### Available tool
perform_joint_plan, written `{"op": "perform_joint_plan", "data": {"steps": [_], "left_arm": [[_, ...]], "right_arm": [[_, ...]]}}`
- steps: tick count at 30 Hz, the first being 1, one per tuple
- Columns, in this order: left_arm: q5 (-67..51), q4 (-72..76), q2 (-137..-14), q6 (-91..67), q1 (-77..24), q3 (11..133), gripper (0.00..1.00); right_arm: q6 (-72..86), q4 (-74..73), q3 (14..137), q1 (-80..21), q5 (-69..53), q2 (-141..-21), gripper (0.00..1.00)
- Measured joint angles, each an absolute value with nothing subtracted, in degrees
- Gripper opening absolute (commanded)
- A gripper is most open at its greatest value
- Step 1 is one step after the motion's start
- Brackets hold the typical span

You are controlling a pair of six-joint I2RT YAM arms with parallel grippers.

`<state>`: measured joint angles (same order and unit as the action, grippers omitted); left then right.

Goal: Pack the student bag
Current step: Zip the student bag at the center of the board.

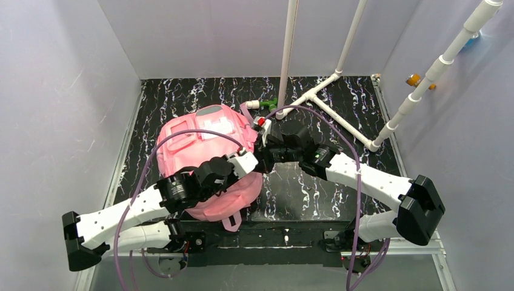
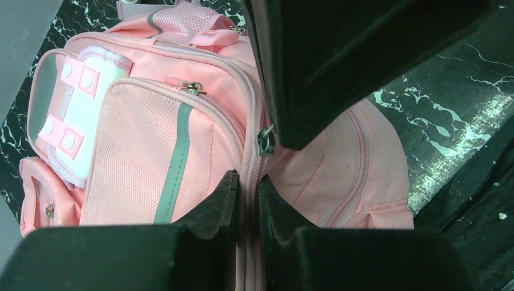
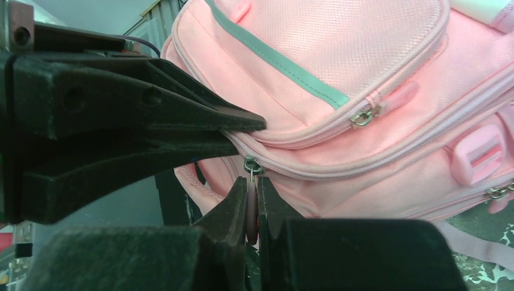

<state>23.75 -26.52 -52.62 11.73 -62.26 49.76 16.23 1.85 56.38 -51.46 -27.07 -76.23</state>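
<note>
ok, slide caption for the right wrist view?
Right gripper pinches the student bag's zipper pull; left gripper clamps the fabric above it.

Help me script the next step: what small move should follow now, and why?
Probably the right gripper should draw the zipper pull along its track, away from the left gripper. It is shut on the pink pull, the zipper looks closed, and the left gripper pinches the student bag at the seam, bracing it.
</note>
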Motion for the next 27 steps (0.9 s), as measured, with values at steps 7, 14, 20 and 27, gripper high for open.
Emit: {"op": "perform_joint_plan", "data": {"steps": [7, 14, 20, 27], "left_arm": [[23.97, -27.14, -46.48, 11.7, -62.5, 47.46, 0.0], [22.02, -28.58, -42.06, 12.03, -62.61, 46.46, 0.0], [21.67, -30.72, -40.03, 12.47, -62.65, 46.41, 0.0], [23.38, -32.16, -38.15, 13.17, -62.65, 45.76, 0.0]], "right_arm": [[13.43, 1.89, 56.16, -49.58, -28.95, -76.23, 0.01], [12.8, 4.91, 54.17, -45.58, -34.85, -76.53, 0.01], [11.49, 5.58, 56.18, -42.11, -40.47, -81.58, 0.01], [10.72, 6.04, 59.83, -39.51, -46.24, -87.9, 0.01]]}}
